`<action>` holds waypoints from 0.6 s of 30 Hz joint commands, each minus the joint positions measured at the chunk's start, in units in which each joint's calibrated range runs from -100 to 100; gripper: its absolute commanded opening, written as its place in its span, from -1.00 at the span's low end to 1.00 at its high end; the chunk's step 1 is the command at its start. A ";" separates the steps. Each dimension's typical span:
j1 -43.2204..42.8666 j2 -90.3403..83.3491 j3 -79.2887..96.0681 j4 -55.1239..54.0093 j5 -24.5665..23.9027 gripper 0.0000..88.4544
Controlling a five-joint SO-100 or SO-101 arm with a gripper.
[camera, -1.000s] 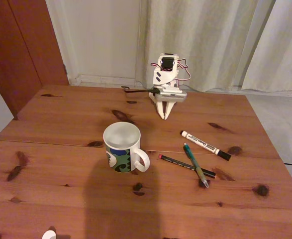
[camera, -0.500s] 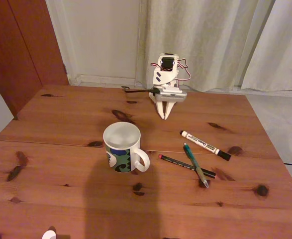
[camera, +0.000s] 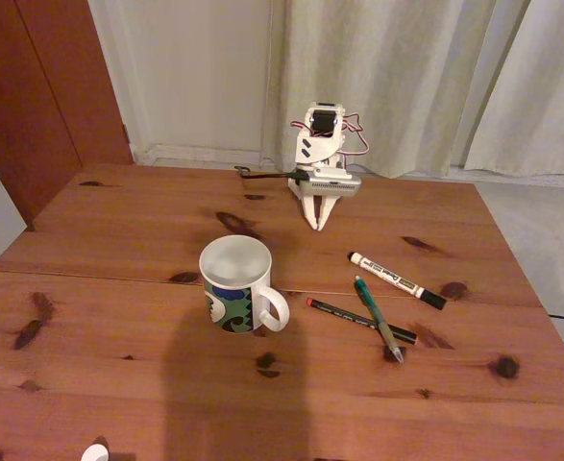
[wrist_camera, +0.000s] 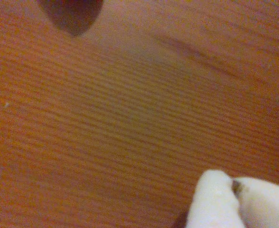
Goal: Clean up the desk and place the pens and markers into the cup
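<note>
The white cup (camera: 238, 283) with a blue, green and black pattern stands upright on the reddish wooden desk (camera: 118, 221), handle toward the right. Right of it lie a white marker with a black cap (camera: 397, 279), a teal-green pen (camera: 378, 318) and a thin black pen with a red tip (camera: 360, 320); the green pen crosses the black one. My gripper (camera: 316, 226) is folded at the arm's base at the far side of the desk, tips down on the wood, shut and holding nothing. In the wrist view the shut fingertips (wrist_camera: 222, 199) press together just over the wood grain.
A curtain (camera: 406, 77) and a wall stand behind the desk, with a dark wooden door (camera: 41, 86) at the left. A shadow falls over the near middle of the desk. A small white object (camera: 95, 451) sits at the near edge.
</note>
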 commanded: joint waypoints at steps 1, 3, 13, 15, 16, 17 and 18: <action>-0.14 0.37 0.56 1.08 0.12 -0.98; -0.14 0.37 0.56 1.08 0.12 -0.98; -0.22 0.45 0.56 0.99 0.12 -0.98; -0.06 0.45 0.56 0.99 0.12 -0.98; -0.22 0.45 0.56 0.99 0.12 -0.98; -0.22 0.45 0.56 0.99 0.12 -0.98; -0.22 0.45 0.56 0.99 0.12 -0.98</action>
